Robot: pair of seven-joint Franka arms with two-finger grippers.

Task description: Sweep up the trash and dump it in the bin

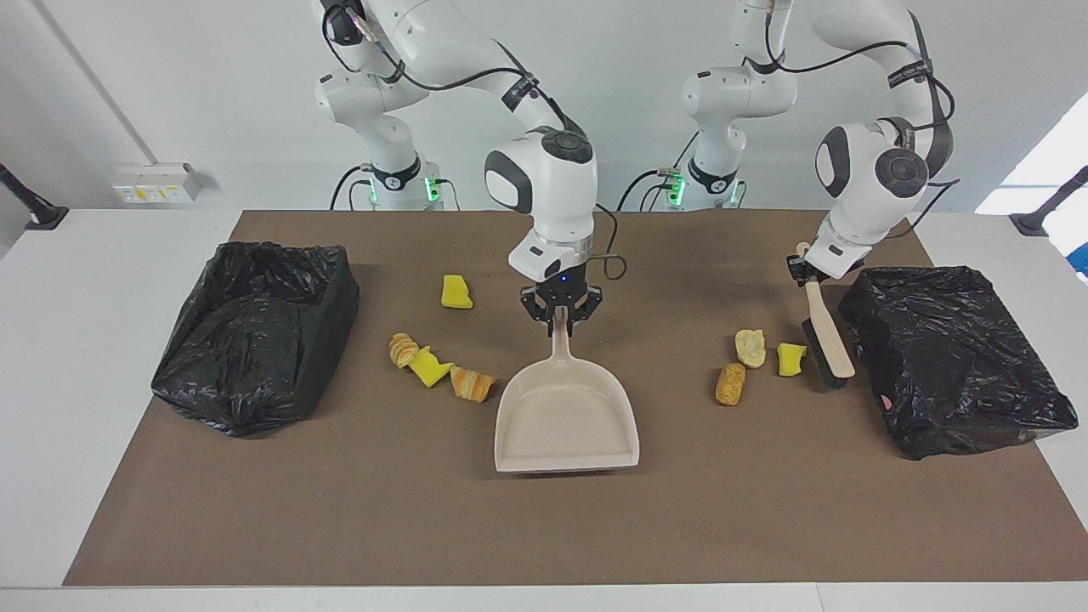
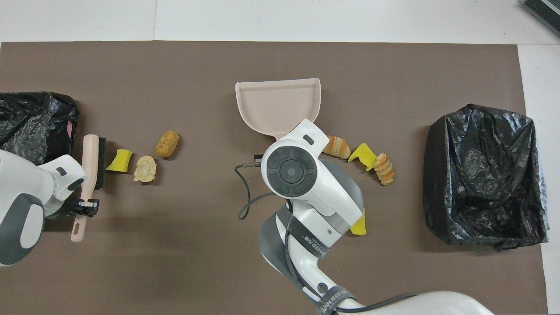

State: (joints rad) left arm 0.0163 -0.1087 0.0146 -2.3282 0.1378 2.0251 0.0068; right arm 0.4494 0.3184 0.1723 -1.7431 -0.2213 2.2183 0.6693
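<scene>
**What our bench carries**

We see a white bench (image 1: 102, 357) under a brown mat (image 1: 544, 527). On the mat lie two bag-lined bins (image 1: 255, 331) (image 1: 952, 357), one at each arm's end, seven trash bits (image 1: 731, 383), and midway a beige dustpan (image 1: 565, 421).

Bright, even light; soft shadows; both views sharp.

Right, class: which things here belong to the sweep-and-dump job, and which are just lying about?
Belong: beige dustpan, gripped by the right gripper; brush, gripped by the left gripper; seven trash bits; black-bagged bin at the right arm's end; black-bagged bin at the left arm's end.
Lying about: brown mat; white socket box.
</scene>
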